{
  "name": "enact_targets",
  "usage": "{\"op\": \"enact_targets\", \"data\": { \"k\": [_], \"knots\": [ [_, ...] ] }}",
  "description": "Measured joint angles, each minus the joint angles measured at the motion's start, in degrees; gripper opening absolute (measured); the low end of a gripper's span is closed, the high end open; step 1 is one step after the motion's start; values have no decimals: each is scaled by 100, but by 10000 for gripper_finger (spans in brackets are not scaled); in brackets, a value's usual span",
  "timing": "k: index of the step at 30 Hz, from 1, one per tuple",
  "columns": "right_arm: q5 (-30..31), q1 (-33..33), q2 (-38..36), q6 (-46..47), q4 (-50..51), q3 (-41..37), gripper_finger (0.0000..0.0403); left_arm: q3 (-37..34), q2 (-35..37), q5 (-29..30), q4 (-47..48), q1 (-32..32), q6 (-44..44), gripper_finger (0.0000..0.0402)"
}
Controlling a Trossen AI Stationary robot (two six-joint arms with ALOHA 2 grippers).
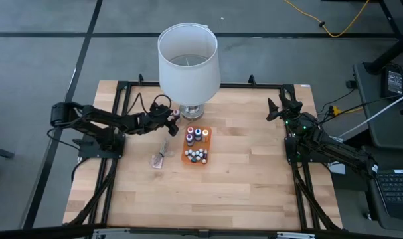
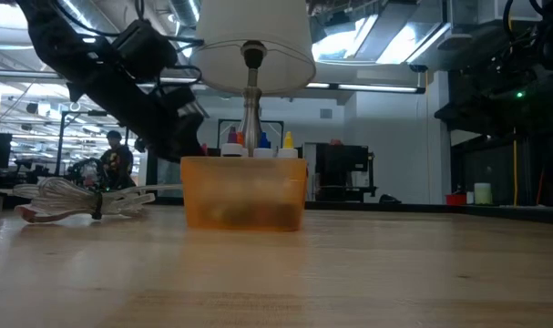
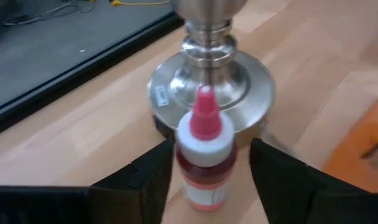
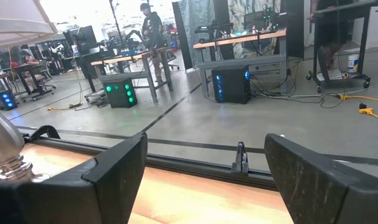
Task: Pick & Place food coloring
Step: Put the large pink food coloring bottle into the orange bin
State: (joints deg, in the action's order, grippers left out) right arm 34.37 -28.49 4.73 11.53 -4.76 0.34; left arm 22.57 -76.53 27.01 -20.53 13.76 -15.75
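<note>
Wooden table (image 1: 241,179), lamp base (image 3: 210,93) right behind. Left gripper (image 3: 207,171) is open around a red food coloring bottle (image 3: 204,155) beside the orange tray (image 1: 185,157); looks light, slick plastic, so grab mid-body. Right gripper (image 4: 204,168) waits, fingers spread.

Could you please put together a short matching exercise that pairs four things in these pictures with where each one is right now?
Things:
1. red bottle
2. orange tray
3. bundled clear cord
4. right gripper

Places:
A. at the table's right side, fingers spread, holding nothing
B. between the left gripper's fingers, beside the lamp base
C. mid-table in front of the lamp, holding small bottles
D. flat on the wood, beside the tray on the left arm's side

Pairs: 1-B, 2-C, 3-D, 4-A
</note>
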Motion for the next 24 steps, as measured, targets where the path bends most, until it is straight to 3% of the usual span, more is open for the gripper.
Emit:
{"op": "enact_targets", "data": {
  "k": [19,24],
  "knots": [
    [0,2,2,0,-2,0,323,35,-31,-133,-186,197,185,200],
    [0,1,1,0,0,0,323,35,-31,-452,-156,210,294,174]
  ]
}}
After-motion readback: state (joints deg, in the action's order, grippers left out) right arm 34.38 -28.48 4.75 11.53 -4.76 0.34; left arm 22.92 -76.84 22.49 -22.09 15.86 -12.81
